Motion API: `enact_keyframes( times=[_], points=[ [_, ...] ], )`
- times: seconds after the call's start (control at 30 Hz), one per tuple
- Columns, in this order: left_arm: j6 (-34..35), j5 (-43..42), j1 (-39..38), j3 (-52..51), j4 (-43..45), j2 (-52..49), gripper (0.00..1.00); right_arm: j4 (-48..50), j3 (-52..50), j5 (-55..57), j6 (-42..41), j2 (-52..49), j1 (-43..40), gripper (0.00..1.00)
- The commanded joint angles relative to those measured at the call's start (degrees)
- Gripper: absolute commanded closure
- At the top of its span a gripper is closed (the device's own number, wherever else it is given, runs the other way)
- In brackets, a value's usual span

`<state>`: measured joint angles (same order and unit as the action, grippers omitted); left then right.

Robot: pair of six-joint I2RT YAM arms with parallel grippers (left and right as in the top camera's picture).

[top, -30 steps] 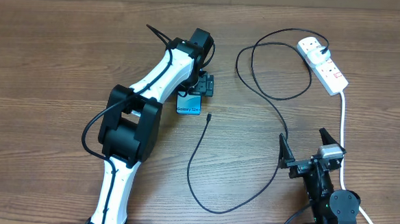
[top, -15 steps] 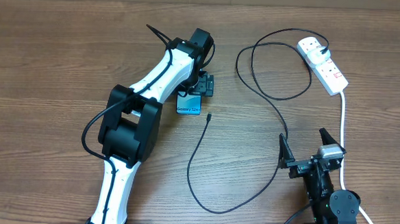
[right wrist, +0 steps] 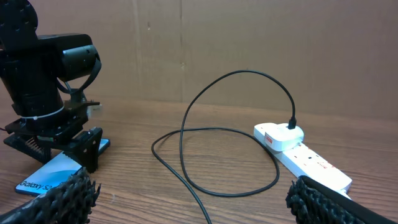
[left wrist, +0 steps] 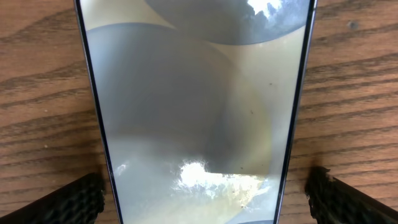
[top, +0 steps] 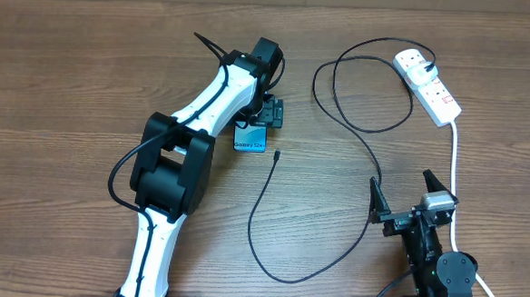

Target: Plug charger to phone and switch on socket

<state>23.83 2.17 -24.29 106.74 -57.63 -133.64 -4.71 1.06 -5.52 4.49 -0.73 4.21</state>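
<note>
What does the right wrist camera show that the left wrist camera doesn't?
Only the right wrist view shows the power strip with the black cable plugged into it and looping across the table, plus the left gripper standing over the phone. Only the left wrist view shows the phone's glossy face close up, filling the frame between that gripper's fingertips, apart on either side of it. Both show the phone lying flat on the wood.

Dark lettering beginning "Galaxy S2", its last characters unclear, runs along one short edge of the slim blue-screened smartphone (top: 250, 139); no other text is legible.
</note>
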Motion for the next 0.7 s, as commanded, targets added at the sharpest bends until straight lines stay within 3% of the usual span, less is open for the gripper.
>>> enact_keyframes(
  times=[0.0, 0.67],
  points=[
    [0.35, 2.29, 0.0, -2.03, -0.57, -1.07, 0.0, 0.26, -0.57, 0.48, -0.35, 0.57, 0.24, 0.0],
    [-0.13, 2.25, -0.07, -2.01, -1.14, -1.05, 0.0, 0.24, -0.57, 0.48, -0.37, 0.57, 0.22, 0.0]
  ],
)
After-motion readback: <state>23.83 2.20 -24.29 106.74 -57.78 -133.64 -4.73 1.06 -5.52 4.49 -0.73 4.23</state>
